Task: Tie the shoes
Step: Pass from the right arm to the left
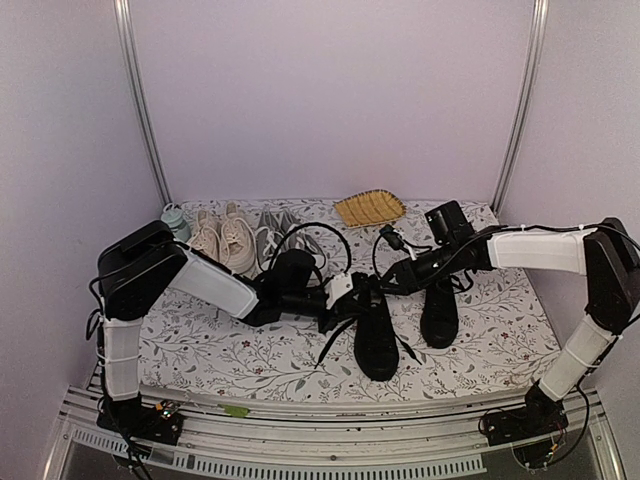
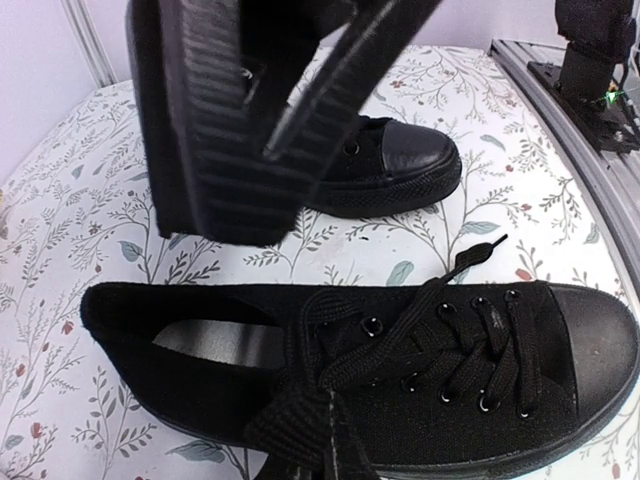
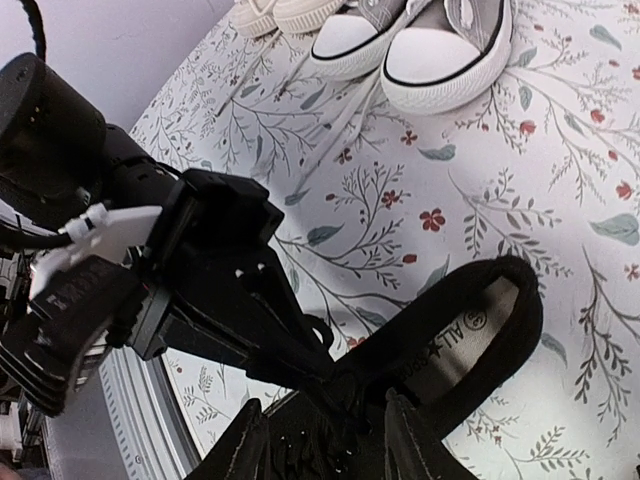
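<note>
Top external: near black shoe (image 1: 376, 345) is sitting mid-table on the floral cloth (image 1: 500, 330), toe pointing at the arm bases; second black shoe (image 1: 440, 315) is sitting just to its right, apart from it; loose laces are trailing off the near one; left gripper (image 1: 345, 295) and right gripper (image 1: 392, 275) are meeting over the near shoe's ankle end; beige pair (image 1: 225, 240), grey pair (image 1: 275, 238) and woven tray (image 1: 370, 208) are lining the back edge.

Left wrist: left fingers (image 2: 210, 150) are pressing together, closed; cannot tell whether any lace is caught between them; near shoe is lying across the bottom, toe cap to the right; a wide lace (image 2: 300, 435) is rising toward the camera; second shoe is showing behind the fingers.

Right wrist: right fingers (image 3: 245, 450) are standing apart, open, straddling the near shoe's laced top; the left gripper's closed tips are touching that shoe just ahead; grey toe caps are showing at the top.
</note>
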`<state>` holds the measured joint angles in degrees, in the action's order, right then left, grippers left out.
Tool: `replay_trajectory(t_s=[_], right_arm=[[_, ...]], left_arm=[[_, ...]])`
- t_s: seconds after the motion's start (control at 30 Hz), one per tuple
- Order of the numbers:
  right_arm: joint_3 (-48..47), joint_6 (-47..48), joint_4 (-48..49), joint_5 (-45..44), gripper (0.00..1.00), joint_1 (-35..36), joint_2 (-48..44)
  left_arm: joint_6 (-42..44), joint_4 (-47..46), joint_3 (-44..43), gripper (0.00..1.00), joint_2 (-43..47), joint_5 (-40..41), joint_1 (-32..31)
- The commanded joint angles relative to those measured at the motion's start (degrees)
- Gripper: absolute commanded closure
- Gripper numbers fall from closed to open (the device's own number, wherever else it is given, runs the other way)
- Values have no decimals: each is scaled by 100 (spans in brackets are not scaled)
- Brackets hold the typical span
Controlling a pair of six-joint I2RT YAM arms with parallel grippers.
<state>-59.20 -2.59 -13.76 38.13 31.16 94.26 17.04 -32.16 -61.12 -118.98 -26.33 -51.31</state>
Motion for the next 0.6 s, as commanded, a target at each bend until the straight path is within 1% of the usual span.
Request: replay_trajectory(t_s=[0.0, 0.2, 0.37, 0.43, 0.47, 0.5, 0.57], right_arm=[[69, 126, -162, 243, 61, -5, 202], [58, 160, -44, 534, 66, 4, 440], [19, 120, -16, 697, 68, 7, 646], [16, 105, 0, 774, 74, 4, 670], [7, 113, -22, 780, 79, 4, 669], [10, 122, -40, 782, 86, 9, 646], [29, 140, -56, 824, 94, 6, 595]], left_arm=[[-67, -27, -137, 97, -117, 46, 34], [-92, 3, -193, 97, -142, 84, 34], [-89, 34, -225, 97, -135, 99, 39], [-93, 45, -225, 97, -139, 105, 40], [-90, 44, -225, 96, -145, 114, 41], [-98, 43, -225, 97, -143, 133, 37], [-116, 48, -231, 96, -150, 151, 36]])
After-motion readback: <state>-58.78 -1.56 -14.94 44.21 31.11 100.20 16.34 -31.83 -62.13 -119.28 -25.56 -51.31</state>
